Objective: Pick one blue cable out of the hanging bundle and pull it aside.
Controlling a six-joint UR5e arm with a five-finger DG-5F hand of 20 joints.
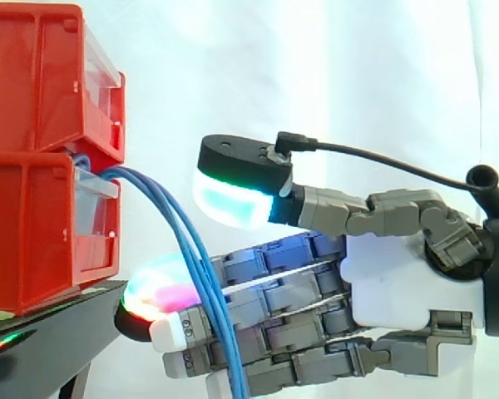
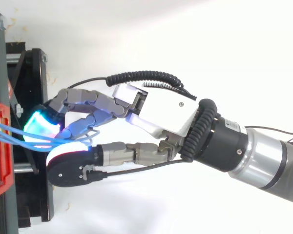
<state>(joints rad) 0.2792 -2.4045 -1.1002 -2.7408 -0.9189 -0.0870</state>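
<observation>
Logged two red bins (image 1: 33,208) stacked on a black stand (image 1: 58,332), white curtain (image 1: 358,66) behind. Noted blue cables (image 1: 201,278) leaving the front of the lower bin, drooping in a bundle across the fingers (image 1: 266,307). Found the hand (image 1: 399,283) open, entering from the right: fingers near straight toward the bins, thumb (image 1: 241,179) raised well above, cables in the gap between, not pinched.

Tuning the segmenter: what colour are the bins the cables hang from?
Red. The bins show best in the side view.
</observation>
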